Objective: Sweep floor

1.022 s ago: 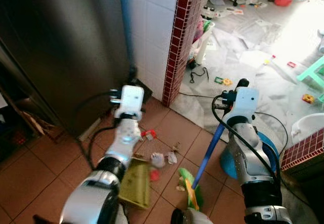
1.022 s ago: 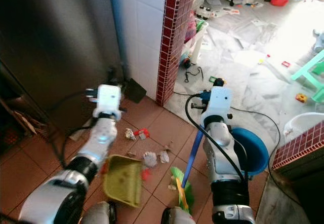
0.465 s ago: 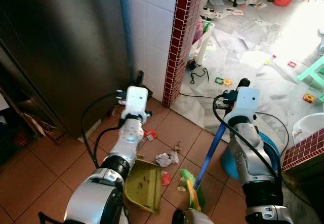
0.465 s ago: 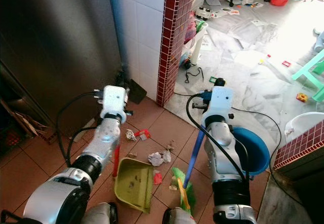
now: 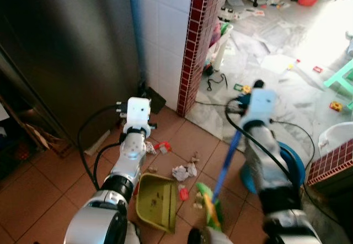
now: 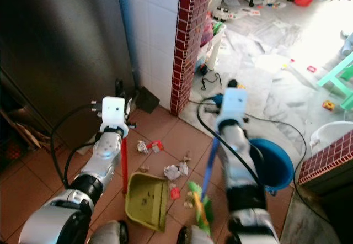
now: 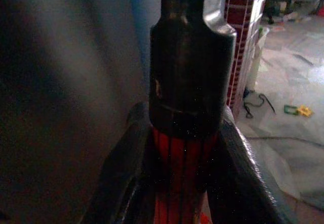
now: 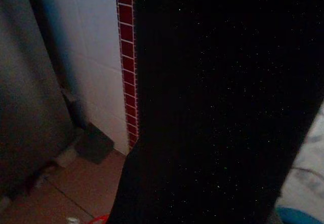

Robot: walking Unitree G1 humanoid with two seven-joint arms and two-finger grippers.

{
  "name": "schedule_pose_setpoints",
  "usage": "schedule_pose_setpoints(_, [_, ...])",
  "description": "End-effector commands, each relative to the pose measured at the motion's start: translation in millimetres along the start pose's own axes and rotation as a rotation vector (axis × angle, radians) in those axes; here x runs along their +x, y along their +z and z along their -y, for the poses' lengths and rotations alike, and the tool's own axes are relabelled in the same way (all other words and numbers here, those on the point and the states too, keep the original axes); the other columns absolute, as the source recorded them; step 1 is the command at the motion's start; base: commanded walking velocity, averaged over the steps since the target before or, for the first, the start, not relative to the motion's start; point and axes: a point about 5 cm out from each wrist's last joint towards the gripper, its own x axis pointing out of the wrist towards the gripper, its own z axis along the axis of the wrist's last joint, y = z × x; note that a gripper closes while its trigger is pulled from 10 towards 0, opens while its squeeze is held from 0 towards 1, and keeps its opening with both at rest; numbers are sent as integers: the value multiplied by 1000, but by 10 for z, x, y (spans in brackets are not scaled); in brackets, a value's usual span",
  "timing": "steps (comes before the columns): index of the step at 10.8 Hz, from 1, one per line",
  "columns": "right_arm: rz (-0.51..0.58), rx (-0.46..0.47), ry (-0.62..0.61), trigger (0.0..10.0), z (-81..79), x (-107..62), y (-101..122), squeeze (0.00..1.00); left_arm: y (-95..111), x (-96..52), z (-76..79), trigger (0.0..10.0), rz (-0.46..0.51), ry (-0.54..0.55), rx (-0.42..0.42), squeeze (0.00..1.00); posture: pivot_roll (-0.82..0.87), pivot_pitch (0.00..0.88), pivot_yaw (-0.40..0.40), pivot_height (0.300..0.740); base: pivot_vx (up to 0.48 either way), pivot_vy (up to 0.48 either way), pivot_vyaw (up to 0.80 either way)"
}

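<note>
Leftward now, left claw [image 7: 185, 183] clamps upright red dustpan handle [image 6: 124, 164]; right claw's grip unclear.

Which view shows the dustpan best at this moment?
The right eye view: the whole green dustpan and its red handle show. The left eye view shows the pan too; the left wrist view catches just the handle between the left gripper's fingers.

Overexposed doorway glare, dark wrist views.
</note>
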Motion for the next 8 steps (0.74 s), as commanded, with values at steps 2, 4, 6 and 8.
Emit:
schedule_pose_setpoints(2, [-16, 238, -10, 10000, -149, 77, 86, 0, -58, -19, 126, 10000, -59, -79, -22, 0, -60, 60, -10, 740, 0, 0, 0])
schedule_pose_setpoints(4, [-32, 313, -11, 10000, -184, 125, 157, 0, -88, -17, 118, 10000, -82, -86, -27, 0, -58, 58, -4, 740, 0, 0, 0])
schedule_pose_setpoints(6, [-15, 245, 50, 10000, -158, 204, 373, 0, -100, -5, 110, 10000, -103, -86, -29, 0, -65, 61, -4, 740, 0, 0, 0])
schedule_pose_setpoints(8, [29, 133, 137, 10000, -204, 251, 554, 0, -87, 13, 77, 10000, -104, -72, -39, 0, -78, 77, -3, 740, 0, 0, 0])
